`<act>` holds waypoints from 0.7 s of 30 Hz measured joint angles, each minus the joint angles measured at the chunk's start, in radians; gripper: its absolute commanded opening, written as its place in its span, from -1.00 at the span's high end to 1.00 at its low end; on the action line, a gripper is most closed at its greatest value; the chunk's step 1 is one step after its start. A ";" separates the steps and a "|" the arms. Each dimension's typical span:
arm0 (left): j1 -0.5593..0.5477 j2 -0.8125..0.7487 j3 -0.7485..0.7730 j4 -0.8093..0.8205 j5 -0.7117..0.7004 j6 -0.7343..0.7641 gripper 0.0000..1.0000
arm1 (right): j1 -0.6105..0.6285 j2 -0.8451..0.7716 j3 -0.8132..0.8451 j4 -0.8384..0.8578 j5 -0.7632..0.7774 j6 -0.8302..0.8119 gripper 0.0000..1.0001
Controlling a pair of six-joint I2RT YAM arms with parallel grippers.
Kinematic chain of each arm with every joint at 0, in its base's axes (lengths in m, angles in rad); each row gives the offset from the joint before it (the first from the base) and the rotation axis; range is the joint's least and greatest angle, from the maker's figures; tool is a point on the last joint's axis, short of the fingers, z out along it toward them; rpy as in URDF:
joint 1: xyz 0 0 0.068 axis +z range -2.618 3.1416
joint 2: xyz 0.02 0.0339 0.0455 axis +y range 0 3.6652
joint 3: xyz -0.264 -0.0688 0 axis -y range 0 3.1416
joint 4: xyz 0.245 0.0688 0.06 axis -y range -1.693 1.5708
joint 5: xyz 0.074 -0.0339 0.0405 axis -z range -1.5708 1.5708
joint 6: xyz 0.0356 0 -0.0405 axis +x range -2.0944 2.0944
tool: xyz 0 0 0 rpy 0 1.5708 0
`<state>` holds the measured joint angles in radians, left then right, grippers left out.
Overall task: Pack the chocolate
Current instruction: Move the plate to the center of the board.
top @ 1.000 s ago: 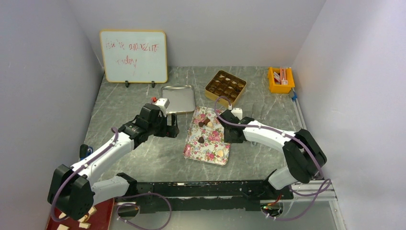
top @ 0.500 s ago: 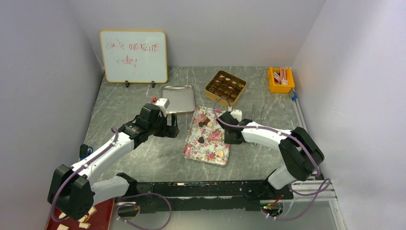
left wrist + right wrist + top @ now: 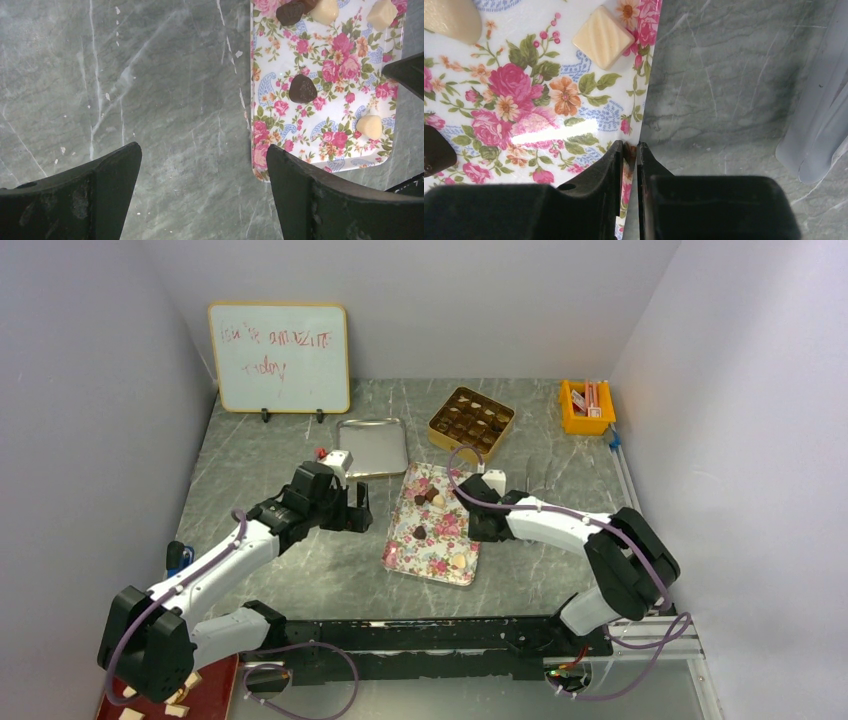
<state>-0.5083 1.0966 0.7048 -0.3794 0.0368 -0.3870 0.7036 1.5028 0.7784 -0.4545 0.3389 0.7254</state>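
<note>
The table carries everything, with one whiteboard propped at its far left. One flowered tray lies in the middle. My right hand is closed almost to nothing on the tray's right rim, which is pinched between the fingers. My left hand hangs spread as wide as it goes above bare table just left of the tray, holding and touching nothing. One gold box sits beyond the tray with some cells filled; how many I cannot tell. One silver plate lies left of the box, and one orange bin stands far right. The chocolate lies loose on the tray. I count six pieces, three brown and three cream: four at the far end, one brown heart mid-tray, one cream heart near.
</note>
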 measured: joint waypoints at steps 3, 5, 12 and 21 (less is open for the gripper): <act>0.000 -0.004 -0.003 0.000 0.000 -0.002 -1.00 | 0.012 -0.005 0.000 -0.016 -0.002 -0.001 0.76; 0.000 -0.006 -0.003 0.001 0.000 -0.004 -1.00 | 0.023 -0.009 0.001 -0.030 -0.005 -0.002 0.76; 0.000 -0.008 -0.003 0.005 0.001 -0.023 -1.00 | 0.063 -0.031 0.002 -0.100 -0.010 -0.004 0.77; 0.000 -0.008 -0.003 0.019 0.002 -0.036 -1.00 | 0.111 -0.050 0.002 -0.152 -0.012 -0.008 0.77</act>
<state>-0.5083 1.0889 0.7013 -0.3599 0.0391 -0.4229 0.8146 1.4525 0.7799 -0.6067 0.3271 0.7177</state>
